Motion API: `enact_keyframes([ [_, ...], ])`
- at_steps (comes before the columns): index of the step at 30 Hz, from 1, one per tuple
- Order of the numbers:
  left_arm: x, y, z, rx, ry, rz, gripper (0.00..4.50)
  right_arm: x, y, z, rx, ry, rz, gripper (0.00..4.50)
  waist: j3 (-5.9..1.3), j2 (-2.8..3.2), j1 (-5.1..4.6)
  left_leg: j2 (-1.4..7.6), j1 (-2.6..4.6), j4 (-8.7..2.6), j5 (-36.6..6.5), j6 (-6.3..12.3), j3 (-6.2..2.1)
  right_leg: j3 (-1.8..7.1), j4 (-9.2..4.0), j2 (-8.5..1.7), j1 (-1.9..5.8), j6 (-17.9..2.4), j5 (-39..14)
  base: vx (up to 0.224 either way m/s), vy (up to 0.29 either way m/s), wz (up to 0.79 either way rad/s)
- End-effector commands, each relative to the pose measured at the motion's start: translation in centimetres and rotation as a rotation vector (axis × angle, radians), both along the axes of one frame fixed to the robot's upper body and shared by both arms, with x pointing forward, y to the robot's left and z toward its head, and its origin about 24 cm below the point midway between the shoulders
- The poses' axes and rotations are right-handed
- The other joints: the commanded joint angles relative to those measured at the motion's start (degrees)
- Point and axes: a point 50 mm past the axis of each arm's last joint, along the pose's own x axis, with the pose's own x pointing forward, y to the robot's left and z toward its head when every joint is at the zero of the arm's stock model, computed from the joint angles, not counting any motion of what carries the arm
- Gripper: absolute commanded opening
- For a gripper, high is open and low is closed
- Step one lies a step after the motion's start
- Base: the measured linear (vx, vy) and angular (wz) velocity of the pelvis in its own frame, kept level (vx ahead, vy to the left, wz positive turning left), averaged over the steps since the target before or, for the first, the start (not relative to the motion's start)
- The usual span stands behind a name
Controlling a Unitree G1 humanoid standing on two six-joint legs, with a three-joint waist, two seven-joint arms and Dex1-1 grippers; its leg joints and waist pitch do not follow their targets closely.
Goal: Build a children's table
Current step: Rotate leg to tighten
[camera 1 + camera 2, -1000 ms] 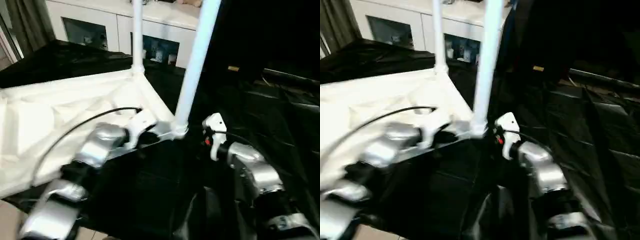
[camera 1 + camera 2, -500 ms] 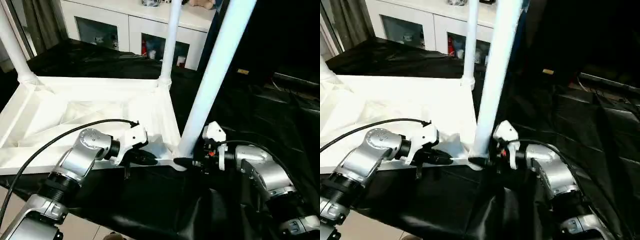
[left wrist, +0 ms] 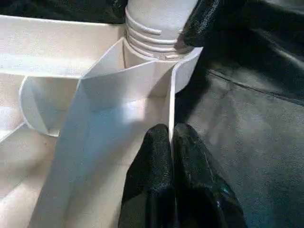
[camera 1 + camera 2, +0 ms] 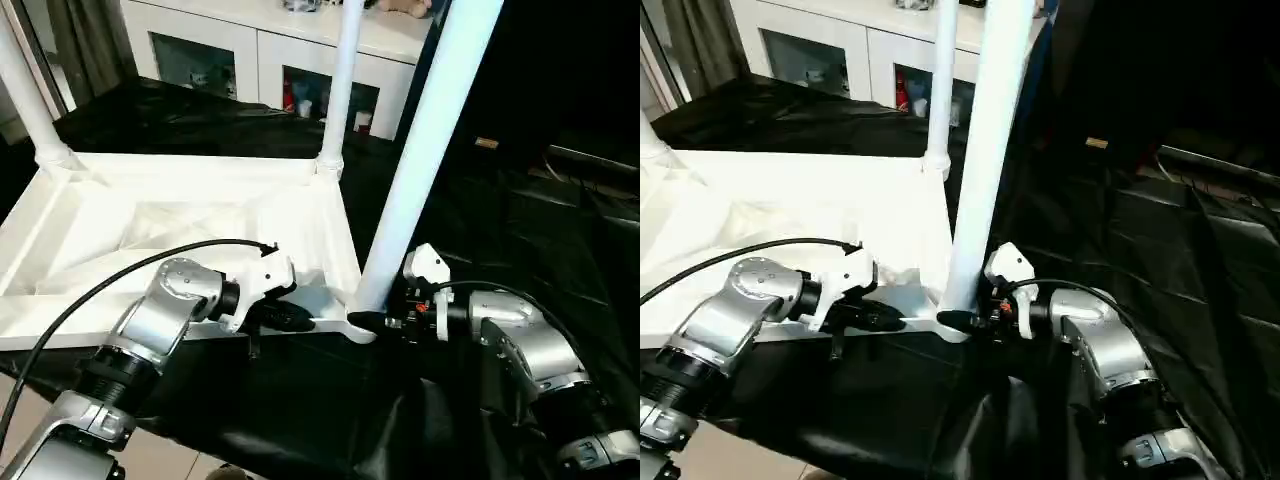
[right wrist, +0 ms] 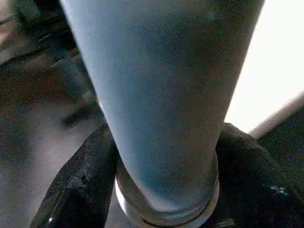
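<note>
Looking down over your silver forearms, you see the white plastic children's table top lying upside down on the black sheeting, ribbed underside facing up. Nearest you, your left gripper is pinched shut on the thin white edge wall of the top, just beside the near corner socket. Your right gripper sits at that same socket from the other side, its two black fingers set around the base of the long white tapered tubular leg that stands in the socket; the fingers flank the leg closely on both sides. The leg's threaded end sits in the socket collar. Farther back, a second white leg stands upright in the far corner, and a third leg rises at the far left corner. Beyond the sheeting stands a white cabinet with glass doors.
</note>
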Motion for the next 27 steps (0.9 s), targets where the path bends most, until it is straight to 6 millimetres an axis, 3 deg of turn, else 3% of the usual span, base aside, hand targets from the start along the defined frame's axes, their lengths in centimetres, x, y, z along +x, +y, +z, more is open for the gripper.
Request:
enact_keyframes([
  [1,1.6,-1.8,-0.4,-0.070,-0.052,0.188,0.00,0.8,-0.1,-1.2,0.010,0.013,-0.219,2.65,-2.77,-0.44,-0.33,1.56,0.88,-3.95,-14.93,-0.40,-0.77,2.04,-4.79,-3.08,1.61,-9.07,-18.69,0.000,0.000,0.00],
  [2,1.7,-1.9,-0.4,-0.068,-0.055,0.201,0.00,0.8,-0.1,-1.3,0.013,0.015,-0.236,2.65,-2.83,-0.49,-0.37,1.53,1.11,-3.97,-15.82,-1.57,-0.93,1.96,-4.98,-3.16,1.48,-8.41,-20.76,0.000,0.000,0.00],
  [3,2.4,-2.8,-0.6,-0.070,-0.072,0.284,0.00,1.1,0.3,-1.9,0.032,0.036,-0.349,2.65,-2.91,-0.73,-0.48,1.41,0.81,-3.98,-15.19,-1.56,-0.99,1.95,-4.95,-3.15,1.80,-8.02,-20.66,0.000,0.000,0.00],
  [5,2.9,-3.5,-0.7,-0.070,-0.086,0.333,0.00,1.3,0.6,-2.2,0.042,0.049,-0.431,2.64,-2.83,-0.19,-0.45,1.39,1.16,-3.94,-15.85,-1.25,-0.87,2.13,-5.14,-3.09,1.23,-7.86,-20.41,0.000,0.000,0.00],
  [7,3.6,-4.2,-0.6,-0.061,-0.113,0.393,0.00,1.4,1.3,-2.4,0.032,0.050,-0.491,2.64,-3.02,-0.35,-0.38,1.32,0.91,-3.98,-15.27,-0.92,-1.01,2.05,-5.10,-3.07,1.69,-7.67,-19.69,0.000,0.000,0.00],
  [9,4.4,-5.0,-0.2,-0.049,-0.163,0.451,0.00,1.4,2.9,-2.5,0.022,0.036,-0.533,2.64,-3.02,-0.05,-0.28,1.20,1.10,-3.89,-15.15,-0.82,-0.84,2.14,-5.28,-2.89,1.44,-7.27,-18.65,0.000,0.000,0.00],
  [11,4.6,-5.5,0.1,-0.052,-0.170,0.439,0.00,1.4,3.8,-2.2,0.043,0.021,-0.534,2.64,-3.12,-0.10,-0.19,1.20,0.78,-3.98,-14.52,-0.52,-0.94,2.09,-5.12,-2.98,1.79,-7.16,-17.62,0.000,0.000,0.00],
  [12,4.6,-5.6,0.2,-0.056,-0.170,0.425,0.00,1.3,4.3,-2.1,0.051,0.009,-0.506,2.64,-3.20,0.25,-0.18,1.23,0.69,-4.01,-14.31,-0.44,-1.01,2.06,-5.00,-2.99,1.87,-7.18,-16.71,0.000,0.000,0.00],
  [13,4.5,-5.8,0.2,-0.056,-0.168,0.399,0.00,1.1,4.7,-1.9,0.066,-0.013,-0.464,2.64,-3.22,0.09,-0.18,1.23,0.70,-3.92,-14.24,-0.19,-0.95,2.04,-4.98,-2.92,1.87,-7.36,-15.62,0.000,0.000,0.00],
  [14,4.4,-5.7,0.2,-0.055,-0.166,0.384,0.00,1.0,4.9,-1.6,0.079,-0.027,-0.434,2.64,-3.21,0.43,-0.06,1.25,0.77,-3.94,-14.36,-0.10,-0.95,2.07,-4.94,-2.95,1.86,-7.57,-15.14,0.000,0.000,0.00],
  [15,4.3,-5.6,0.2,-0.054,-0.166,0.367,0.00,1.0,4.8,-1.4,0.098,-0.037,-0.408,3.20,-3.11,0.39,-0.13,1.27,0.79,-3.98,-14.67,0.13,-0.91,2.07,-4.97,-2.89,1.82,-7.90,-14.90,0.000,0.000,0.00],
  [18,4.1,-5.2,0.1,-0.045,-0.152,0.328,0.00,1.1,4.3,-1.0,0.097,-0.049,-0.377,3.40,-3.08,0.34,-0.13,1.26,0.38,-4.08,-14.76,0.72,-1.05,1.97,-4.94,-2.97,2.26,-7.79,-15.54,0.000,0.000,0.00],
  [20,3.6,-4.8,0.1,-0.062,-0.123,0.274,0.00,1.1,3.4,-0.7,0.075,-0.059,-0.333,3.70,-3.11,0.29,-0.69,1.25,-0.02,-4.19,-14.66,0.85,-1.23,1.78,-4.89,-2.89,2.64,-7.40,-15.94,0.000,0.000,0.00],
  [22,3.4,-4.6,0.1,-0.067,-0.106,0.249,0.00,1.1,3.1,-0.6,0.067,-0.063,-0.314,3.70,-3.01,0.26,-1.38,1.30,-0.13,-4.30,-15.09,0.70,-1.35,1.72,-4.97,-2.96,2.53,-7.69,-16.75,0.000,0.000,0.00],
  [24,2.8,-3.9,0.0,-0.059,-0.085,0.173,0.00,0.9,2.1,-0.2,0.063,-0.063,-0.236,3.70,-3.02,0.20,-1.39,1.37,-0.08,-4.21,-14.96,0.96,-1.35,1.73,-4.99,-2.99,2.56,-7.98,-16.91,0.000,0.000,0.00],
  [25,2.5,-3.3,-0.1,-0.051,-0.074,0.140,0.00,0.6,1.4,-0.1,0.048,-0.066,-0.184,3.70,-3.10,0.12,-1.26,1.48,0.24,-4.00,-14.47,1.35,-1.24,1.83,-4.86,-2.98,2.45,-8.73,-15.49,0.000,0.000,0.00],
  [27,2.1,-2.4,-0.2,-0.028,-0.066,0.101,0.00,0.0,0.5,-0.2,-0.002,-0.058,-0.082,3.70,-3.11,0.18,-1.22,1.54,0.23,-3.85,-12.94,2.24,-1.08,1.86,-4.48,-2.77,2.47,-9.93,-11.85,0.000,0.000,0.00],
])
